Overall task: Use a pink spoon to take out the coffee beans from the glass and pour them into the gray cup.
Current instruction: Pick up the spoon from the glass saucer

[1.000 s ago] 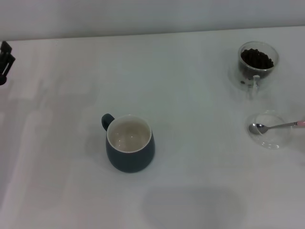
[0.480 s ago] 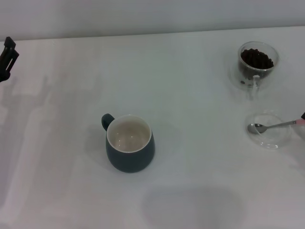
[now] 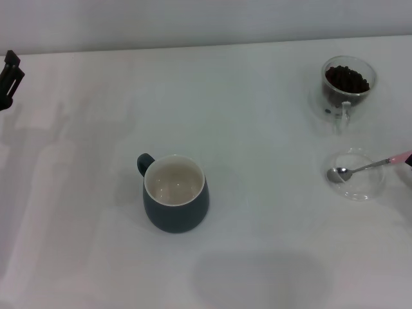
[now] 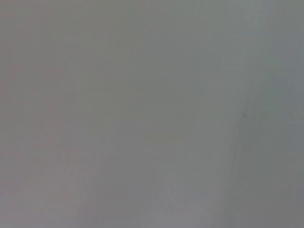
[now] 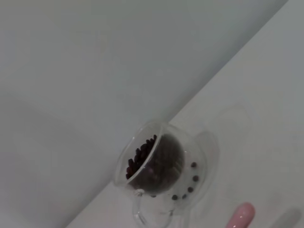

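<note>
Looking across the table (image 3: 270, 116) from my left side to my right:

Left gripper: my left gripper (image 3: 9, 80) sits at the far left edge of the head view, above the table's left margin; only a dark sliver of it shows, and I cannot tell whether its jaws are apart or together. Its own wrist view shows nothing but a plain gray surface.

Open room, left: a wide bare stretch of white table lies between my left gripper and the gray cup.

Gray cup: the gray cup (image 3: 175, 194) stands upright left of centre, handle turned to the far left, its cream inside holding no beans.

Open room, middle: bare table runs from the gray cup to the things on the right, well apart from it.

Glass: the glass (image 3: 347, 87) stands upright near the far right corner, close to the back edge, handle toward me, with coffee beans (image 3: 347, 80) heaped inside.

Dish: a flat clear dish (image 3: 358, 175) lies on the near side of the glass, close to the right edge.

Pink spoon: the pink spoon (image 3: 367, 167) lies over the dish, silver bowl over its left rim, pink handle running off the right edge.

Right gripper: only a dark tip of it shows at the right edge of the head view; its wrist view shows the glass and the handle's pink tip.
</note>
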Controlling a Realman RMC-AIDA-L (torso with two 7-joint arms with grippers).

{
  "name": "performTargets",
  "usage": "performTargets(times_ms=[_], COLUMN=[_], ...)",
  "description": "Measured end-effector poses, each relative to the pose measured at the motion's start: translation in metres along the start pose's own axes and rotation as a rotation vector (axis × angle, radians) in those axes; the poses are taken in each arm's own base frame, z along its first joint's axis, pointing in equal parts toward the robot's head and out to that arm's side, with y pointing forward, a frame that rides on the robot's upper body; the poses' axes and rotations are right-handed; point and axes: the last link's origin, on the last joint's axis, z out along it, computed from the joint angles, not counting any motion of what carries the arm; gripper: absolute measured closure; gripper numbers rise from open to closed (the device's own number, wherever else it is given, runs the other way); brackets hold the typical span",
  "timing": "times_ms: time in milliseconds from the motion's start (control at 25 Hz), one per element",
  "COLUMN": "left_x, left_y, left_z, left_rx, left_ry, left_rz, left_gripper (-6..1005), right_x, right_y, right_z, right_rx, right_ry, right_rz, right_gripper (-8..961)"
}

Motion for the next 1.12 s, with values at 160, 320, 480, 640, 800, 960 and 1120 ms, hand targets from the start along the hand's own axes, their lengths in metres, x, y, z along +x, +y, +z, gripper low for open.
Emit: performTargets(times_ms=[160, 320, 480, 640, 800, 960, 1120], left_x=[0.0, 0.0, 0.0, 0.0, 0.0, 0.0, -0.001], left_y=[0.0, 0.0, -0.001, -0.001, -0.002, -0.002, -0.002], left_z=[0.0, -0.001, -0.002, -0.003, -0.004, -0.004, -0.004], left_rx=[0.0, 0.001, 0.003, 0.004, 0.004, 0.006, 0.006], left_ry=[-0.001, -0.001, 0.001, 0.002, 0.004, 0.004, 0.004], left_rz=[0.0, 0.0, 0.0, 0.0, 0.0, 0.0, 0.0], left_gripper=[107, 107, 106, 106, 106, 106, 106], right_x=[0.0, 0.002, 0.001, 0.0, -0.002, -0.003, -0.003], right_y=[0.0, 0.002, 0.005, 0.008, 0.008, 0.005, 0.003], right_z=[0.004, 0.009, 0.015, 0.019, 0.02, 0.021, 0.023], right_rx=[0.004, 0.004, -0.007, -0.016, -0.014, 0.012, 0.027], right_ry=[0.0, -0.001, -0.004, -0.017, -0.023, -0.024, -0.026], right_rz=[0.0, 0.001, 0.003, 0.005, 0.004, 0.006, 0.008], right_gripper=[527, 529, 530, 532, 533, 536, 542])
